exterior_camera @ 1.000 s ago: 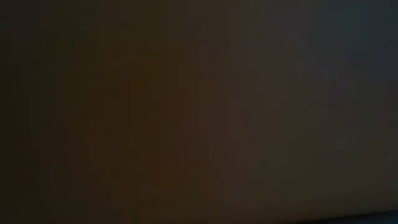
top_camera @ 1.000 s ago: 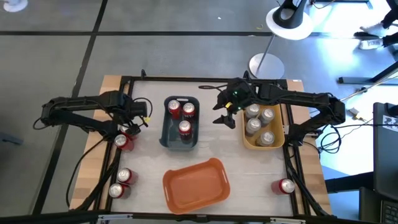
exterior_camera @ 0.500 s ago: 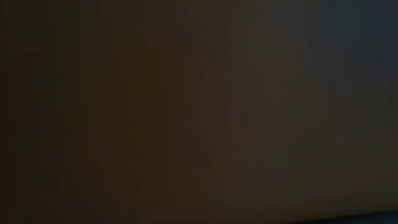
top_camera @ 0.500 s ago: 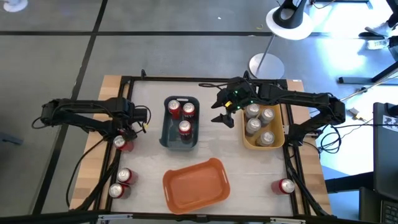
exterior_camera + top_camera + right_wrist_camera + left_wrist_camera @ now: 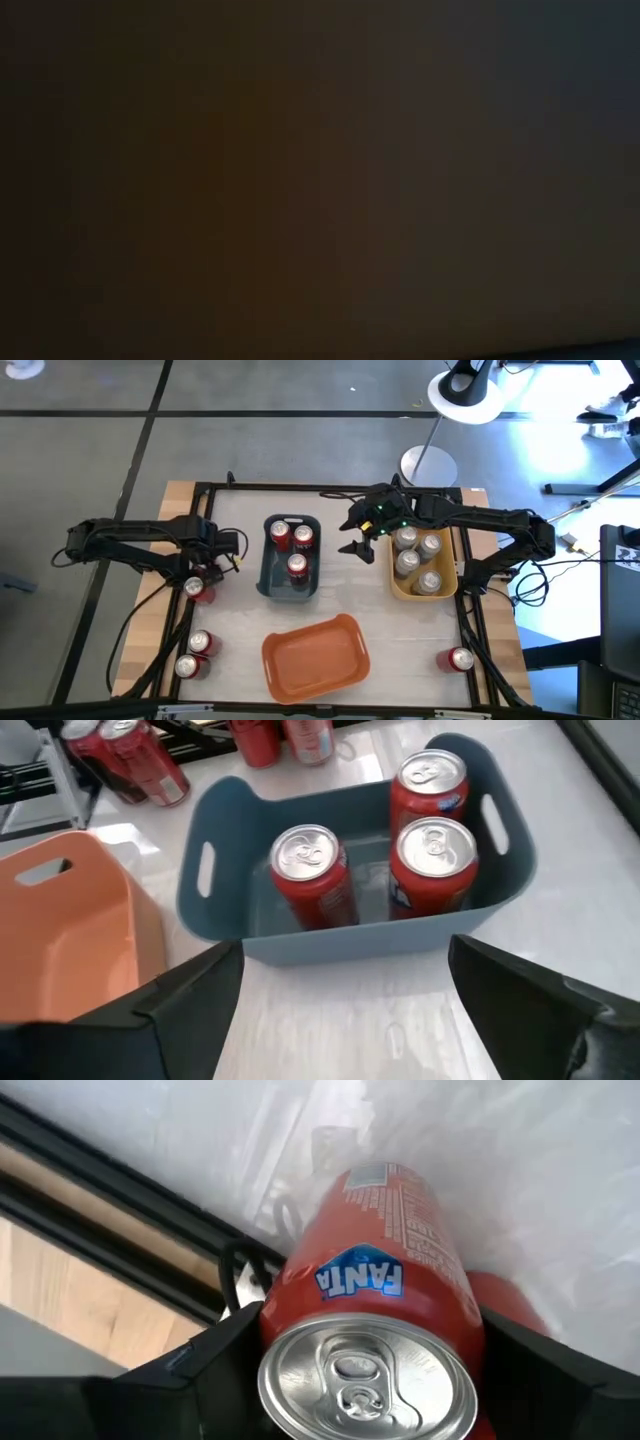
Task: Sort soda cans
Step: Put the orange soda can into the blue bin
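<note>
Left of the blue bin (image 5: 291,560), in the high view, the left gripper (image 5: 205,574) sits over an upright red can (image 5: 198,589), far nearer it than the right gripper (image 5: 361,540), which hangs spread and empty between the blue bin and the yellow bin (image 5: 425,592) of silver cans. Two more red cans (image 5: 193,655) stand nearer the table's front left corner, one at front right (image 5: 457,658), the orange bin (image 5: 312,656) empty. The low view is dark. In the left wrist view the Fanta-marked can's (image 5: 385,1315) long axis runs straight ahead between both fingers (image 5: 215,1365), jaws flanking it closely; whether they grip yet I cannot tell. The right wrist view faces three red cans (image 5: 312,875) inside the blue bin
</note>
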`<action>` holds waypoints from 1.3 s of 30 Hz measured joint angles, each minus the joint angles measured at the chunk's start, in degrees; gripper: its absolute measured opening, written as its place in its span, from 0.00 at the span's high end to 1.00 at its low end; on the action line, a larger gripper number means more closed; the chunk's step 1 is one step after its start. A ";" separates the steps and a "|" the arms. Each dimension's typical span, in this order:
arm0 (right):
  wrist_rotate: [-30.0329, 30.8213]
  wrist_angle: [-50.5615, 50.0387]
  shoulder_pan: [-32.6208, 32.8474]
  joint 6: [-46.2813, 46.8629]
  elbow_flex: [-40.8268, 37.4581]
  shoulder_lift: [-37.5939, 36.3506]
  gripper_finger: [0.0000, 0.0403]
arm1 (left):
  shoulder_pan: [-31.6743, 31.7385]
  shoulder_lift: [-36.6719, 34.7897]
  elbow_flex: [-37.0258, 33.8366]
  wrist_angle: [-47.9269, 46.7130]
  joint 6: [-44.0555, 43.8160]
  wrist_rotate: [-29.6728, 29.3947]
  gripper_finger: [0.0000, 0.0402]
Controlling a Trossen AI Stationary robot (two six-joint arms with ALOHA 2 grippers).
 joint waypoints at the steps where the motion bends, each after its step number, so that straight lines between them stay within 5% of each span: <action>1: 0.66 0.02 0.00 0.05 0.00 0.00 0.13 | 0.00 0.00 0.22 0.18 -0.05 -0.17 0.28; 8: 5.95 0.00 -0.04 2.19 0.00 0.02 0.13 | 0.00 0.00 3.46 1.06 -0.17 -0.24 0.28; 21: 7.58 1.85 -0.04 2.30 0.02 0.04 0.13 | -0.77 0.04 22.84 9.65 0.90 -0.89 0.28; 30: 7.25 9.19 0.02 6.23 0.04 0.66 0.13 | -3.41 0.78 23.50 21.72 4.72 -0.69 0.28; 39: 3.01 28.37 3.53 7.69 0.08 6.85 0.15 | -5.78 4.08 23.50 27.22 7.60 -0.66 0.28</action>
